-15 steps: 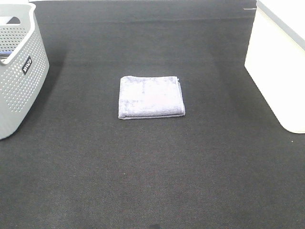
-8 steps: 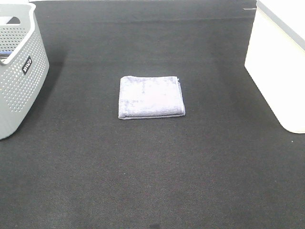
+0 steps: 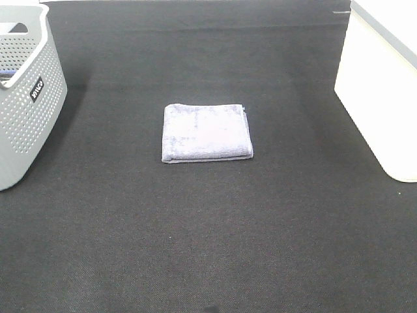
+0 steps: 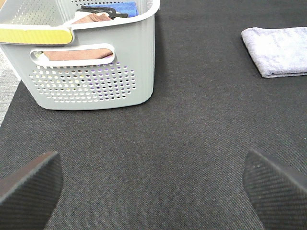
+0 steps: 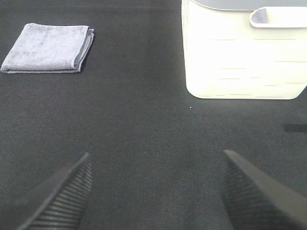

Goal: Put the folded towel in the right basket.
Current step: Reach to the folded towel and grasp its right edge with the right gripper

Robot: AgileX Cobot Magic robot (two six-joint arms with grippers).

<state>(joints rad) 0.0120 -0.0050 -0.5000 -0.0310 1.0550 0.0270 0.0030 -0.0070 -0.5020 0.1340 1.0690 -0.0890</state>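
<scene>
Dark woven matting covers the desk (image 3: 208,248), which carries three items. Reference item: the right basket (image 3: 384,85), a white, smooth-walled container with a handle slot near its rim. The towel (image 3: 206,132) lies flat on the desk, well apart from the right basket, between it and the left basket (image 3: 26,104). The towel is lavender-grey and folded into a neat rectangle, and its stacked layer edges show on the side facing the right basket. It is outside both baskets and nothing touches it. The left basket is grey with perforated walls and stands on the far side of the towel from the right basket. It holds a brown cloth (image 4: 88,19), a blue item (image 4: 125,7) and a black item (image 4: 98,9). The left gripper (image 4: 153,177) is released: its fingers (image 4: 31,184) are spread wide over bare matting, with nothing between them. The right gripper (image 5: 156,189) is likewise released, with its fingers (image 5: 57,196) partly open over bare matting near the right basket and nothing between them.
</scene>
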